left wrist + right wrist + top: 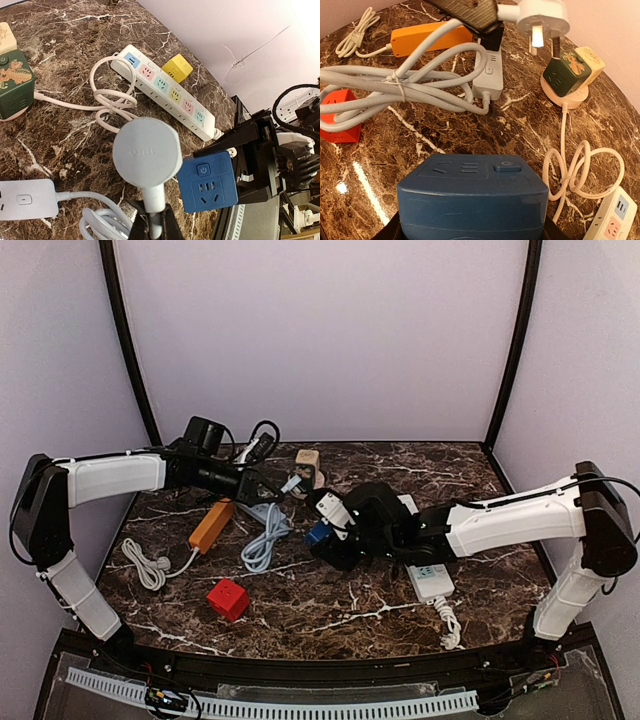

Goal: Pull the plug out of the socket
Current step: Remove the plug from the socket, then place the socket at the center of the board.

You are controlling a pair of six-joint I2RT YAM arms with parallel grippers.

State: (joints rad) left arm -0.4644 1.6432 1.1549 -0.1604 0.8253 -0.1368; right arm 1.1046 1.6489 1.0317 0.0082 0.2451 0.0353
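Observation:
My left gripper (156, 225) is shut on the neck of a round white plug (146, 152) and holds it above the table. In the right wrist view the plug (540, 17) hangs with its bare prongs showing, in no socket. My right gripper (470, 227) is shut on a blue cube socket (470, 200), whose slots are empty. In the left wrist view the blue cube (207, 184) sits just right of the plug, a small gap apart. From the top view the plug (293, 483) is up and left of the cube (318, 534).
The plug's grey coiled cable (265, 535) runs to a small white strip (487, 75). An orange strip (212, 525), a red cube (228, 599), a long white strip (428, 575), a green cube on a beige base (567, 75) and a yellow cube (176, 68) lie around.

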